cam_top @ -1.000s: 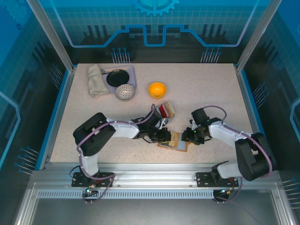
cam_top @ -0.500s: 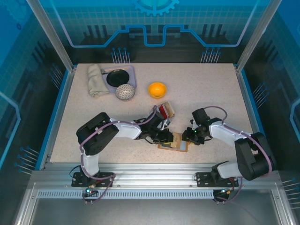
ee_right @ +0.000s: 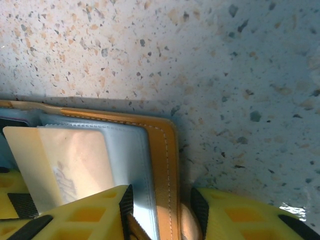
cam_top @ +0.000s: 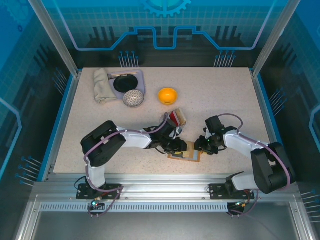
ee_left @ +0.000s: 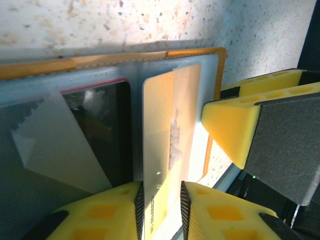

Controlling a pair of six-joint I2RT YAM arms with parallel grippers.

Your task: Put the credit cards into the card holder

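The card holder [cam_top: 186, 152], a tan-orange wallet, lies open near the table's front edge. In the left wrist view a beige credit card [ee_left: 170, 150] sits partway in its right clear pocket and a black card [ee_left: 107, 130] fills the pocket beside it. My left gripper [ee_left: 161, 192] is open around the beige card's near end, which leans on the left pad with a gap to the right pad. My right gripper [ee_right: 162, 200] is shut on the card holder's stitched leather edge [ee_right: 167, 150]. From above, the two grippers [cam_top: 180, 146] [cam_top: 202, 145] face each other across the wallet.
A light tan stand [cam_top: 176, 118] with a red card stands just behind the wallet. Farther back are an orange bowl [cam_top: 167, 95], a grey ball [cam_top: 133, 98], a black dish on a lilac tray [cam_top: 127, 82] and a folded cloth [cam_top: 102, 85].
My left gripper's jaws have parted from the beige card, which now rests deeper over the wallet. The right gripper has kept its hold and place.
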